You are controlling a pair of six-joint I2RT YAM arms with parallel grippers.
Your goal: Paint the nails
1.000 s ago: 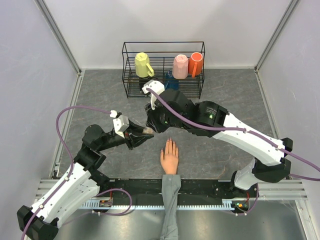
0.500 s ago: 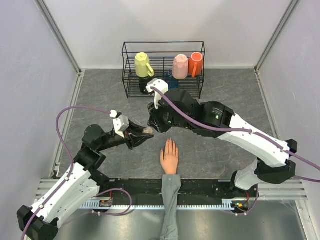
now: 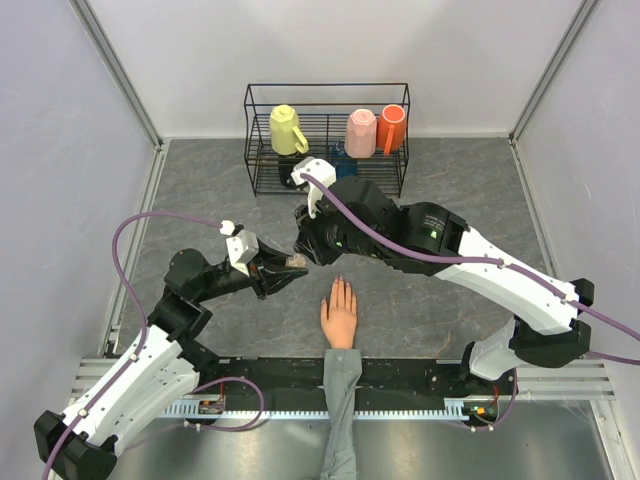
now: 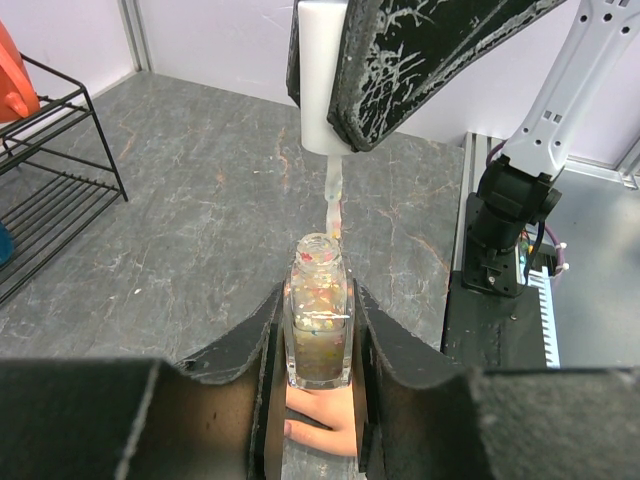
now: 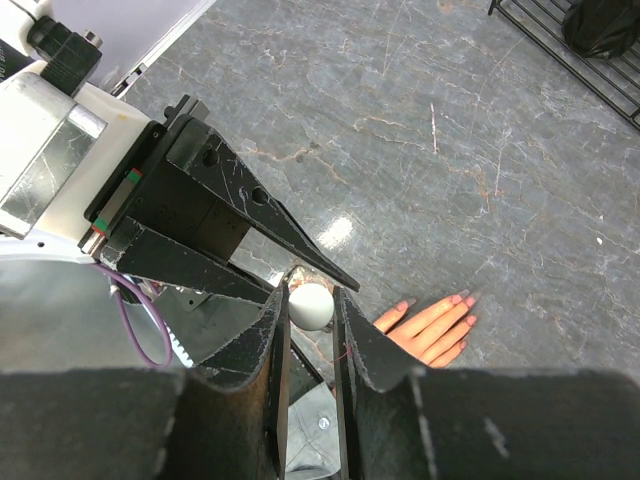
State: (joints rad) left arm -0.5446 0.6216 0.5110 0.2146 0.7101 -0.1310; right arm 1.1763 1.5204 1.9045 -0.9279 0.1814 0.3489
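Brush-loading step, I judge: left hand [image 4: 318, 300] clamps the glitter polish bottle [image 4: 318, 345], right hand [image 5: 310, 295] grips the white brush cap [image 4: 318, 90] above its mouth; next calls for carrying bristles [image 4: 335, 212] to the nails [image 3: 341, 282], frame lower centre.

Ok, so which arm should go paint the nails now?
Right, probably. The right gripper grips the white brush cap, bristles at the polish bottle mouth; the left gripper only holds that bottle. The nails of the mannequin hand lie close by.

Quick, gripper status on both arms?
Left gripper: shut on the open polish bottle.
Right gripper: shut on the white brush cap, brush at the bottle mouth.
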